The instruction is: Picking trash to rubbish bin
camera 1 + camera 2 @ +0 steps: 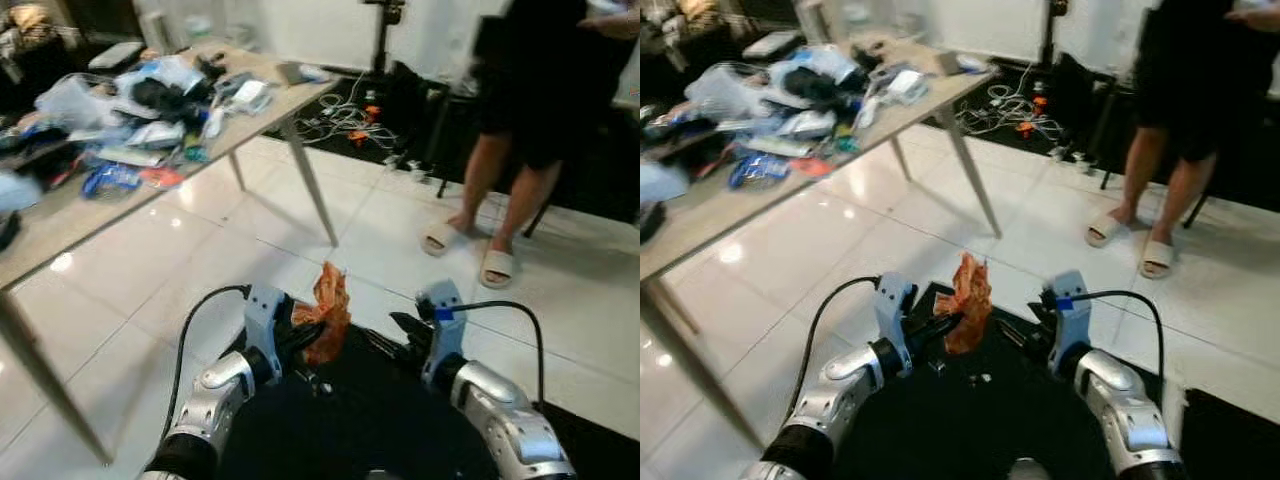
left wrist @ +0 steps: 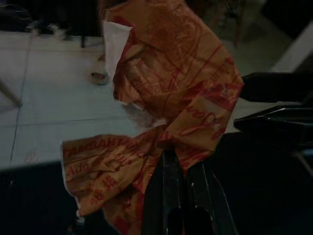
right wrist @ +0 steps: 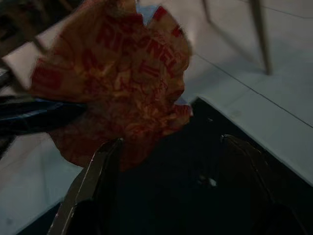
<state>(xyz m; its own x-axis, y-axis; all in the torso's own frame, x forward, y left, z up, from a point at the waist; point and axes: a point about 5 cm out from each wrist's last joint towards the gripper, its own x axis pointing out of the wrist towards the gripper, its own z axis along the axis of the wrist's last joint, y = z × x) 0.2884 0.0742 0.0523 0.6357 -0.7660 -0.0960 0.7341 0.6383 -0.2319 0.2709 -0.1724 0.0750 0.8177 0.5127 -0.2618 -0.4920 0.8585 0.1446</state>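
Beige tabletop (image 1: 60,225) is stretching along the left side, and it is carrying a heap of clutter (image 1: 140,110): clear plastic bags, blue packets and dark items piled together. White glossy floor tiles (image 1: 250,230) are spreading under it and out toward the middle. Nearer the robot, the left gripper (image 1: 300,335) is reaching inward from its silver arm, its two black fingers (image 2: 168,196) pressed together and pinching a crumpled orange wrapper (image 1: 328,310) printed with red lettering; the wrapper is standing up from the fingers, held above a flat black mat that is lying directly below both grippers. In the left wrist view the paper is bunching just past the fingertips, with the black mat beneath it. Just to the right of the wrapper, the right gripper (image 1: 405,330) is hovering with its fingers (image 3: 93,181) spread apart, close beside the paper but not gripping it. Farther right and back, a person's legs (image 1: 505,190) in pale slippers (image 1: 497,267) are standing on the tiles, with a tangle of cables (image 1: 345,120) lying on the floor behind the table.
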